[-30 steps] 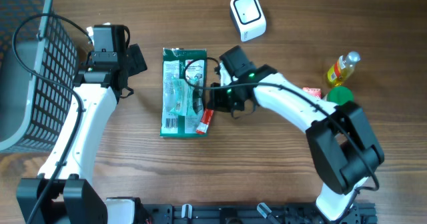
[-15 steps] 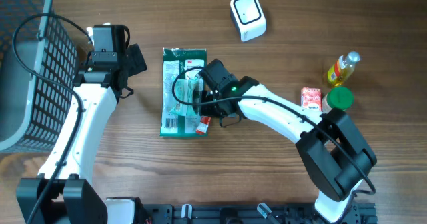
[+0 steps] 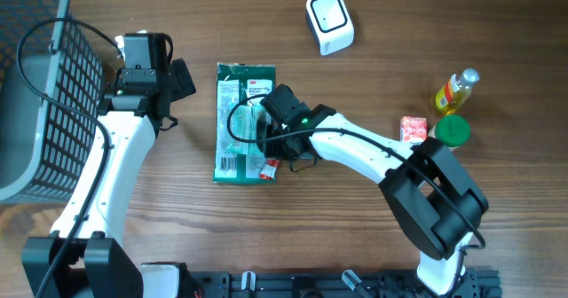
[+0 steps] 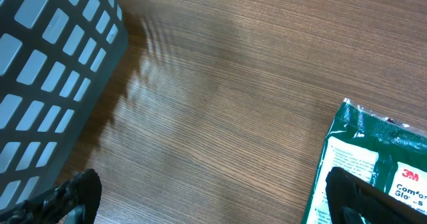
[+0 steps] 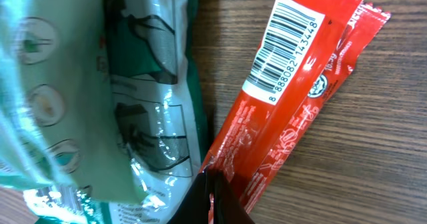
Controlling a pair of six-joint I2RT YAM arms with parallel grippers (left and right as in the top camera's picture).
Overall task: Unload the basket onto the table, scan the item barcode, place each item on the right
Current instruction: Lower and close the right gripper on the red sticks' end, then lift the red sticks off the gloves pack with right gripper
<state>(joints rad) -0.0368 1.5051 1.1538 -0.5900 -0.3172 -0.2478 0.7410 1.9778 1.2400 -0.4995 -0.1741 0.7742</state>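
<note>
A red snack packet (image 5: pixel 293 97) lies on the wood against a green 3M glove pack (image 5: pixel 100 97), its white barcode label (image 5: pixel 287 51) facing up. My right gripper (image 5: pixel 211 196) is shut on the packet's lower edge, where it meets the green pack. In the overhead view the right gripper (image 3: pixel 269 152) sits over the green pack's (image 3: pixel 238 121) right side, and only a bit of the red packet (image 3: pixel 272 165) shows. My left gripper (image 4: pixel 213 201) hangs open above bare wood, its right finger (image 4: pixel 360 197) to the left of the pack. The white scanner (image 3: pixel 329 21) stands at the back.
A grey mesh basket (image 3: pixel 35 85) fills the left side, close to the left arm (image 3: pixel 106 156). At the right stand a yellow bottle (image 3: pixel 455 90), a green round lid (image 3: pixel 453 131) and a small red and white box (image 3: pixel 414 128).
My right gripper has turned and come down at the green pack's right edge over the red packet. The left arm has not moved.
</note>
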